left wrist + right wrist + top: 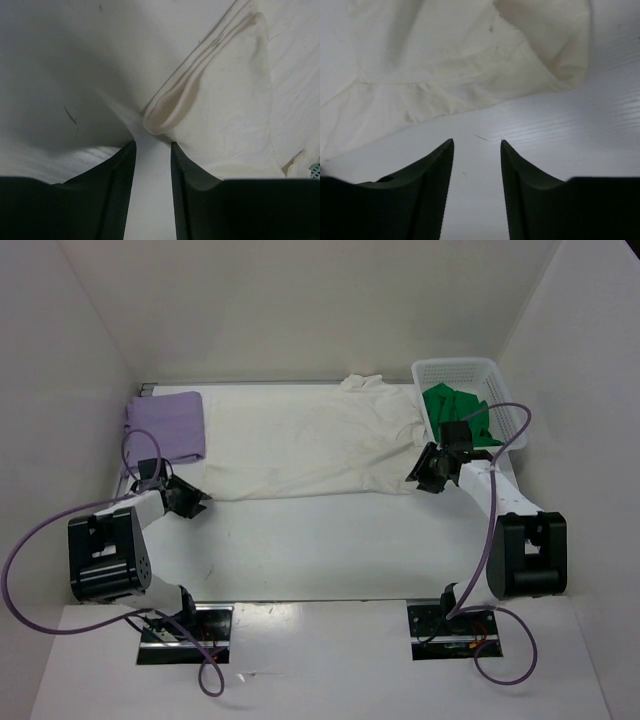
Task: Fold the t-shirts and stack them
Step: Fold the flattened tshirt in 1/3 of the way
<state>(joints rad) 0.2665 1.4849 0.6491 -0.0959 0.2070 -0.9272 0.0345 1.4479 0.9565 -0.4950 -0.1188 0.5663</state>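
A cream white t-shirt [310,440] lies spread flat across the back middle of the table. The lavender t-shirt [166,426] rests folded at the back left. A bright green t-shirt [457,408] is bunched inside the basket. My left gripper [193,503] sits at the cream shirt's near left corner, open. In the left wrist view the folded hem [225,110] lies just past my left gripper [152,145], with bare table between the jaws. My right gripper [421,474] is open at the shirt's near right corner. The right wrist view has the cream edge [445,75] ahead of my right gripper [476,142], which holds nothing.
A white plastic mesh basket [500,375] stands at the back right corner, close to my right arm. White walls enclose the table on the left, back and right. Purple cables loop from both arms near the front edge.
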